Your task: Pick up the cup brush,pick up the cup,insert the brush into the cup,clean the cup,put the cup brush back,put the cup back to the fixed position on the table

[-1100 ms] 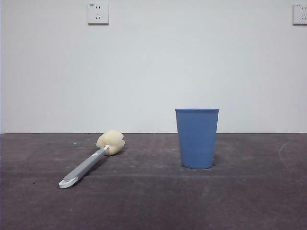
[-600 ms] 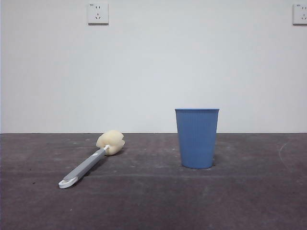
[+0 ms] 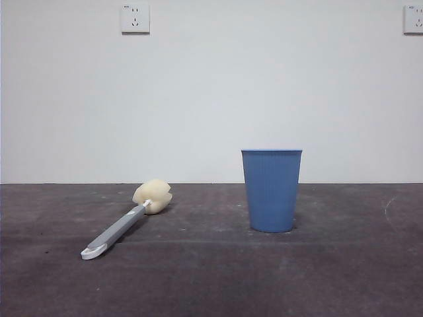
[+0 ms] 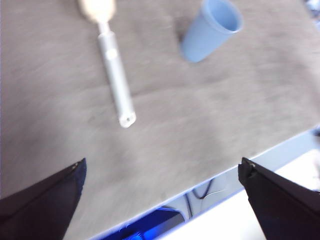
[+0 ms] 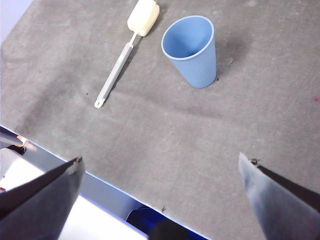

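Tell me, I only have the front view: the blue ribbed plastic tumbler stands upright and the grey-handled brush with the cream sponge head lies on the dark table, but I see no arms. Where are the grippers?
Observer: Both hang high above the table's near edge. The left gripper has its jaws spread wide and holds nothing.
Operator: And the right one?
Observer: The right gripper is also open and empty.
Operator: Is anything inside the tumbler?
Observer: No. The right wrist view looks into the blue ribbed plastic tumbler and it is empty; the grey-handled brush lies apart from it.
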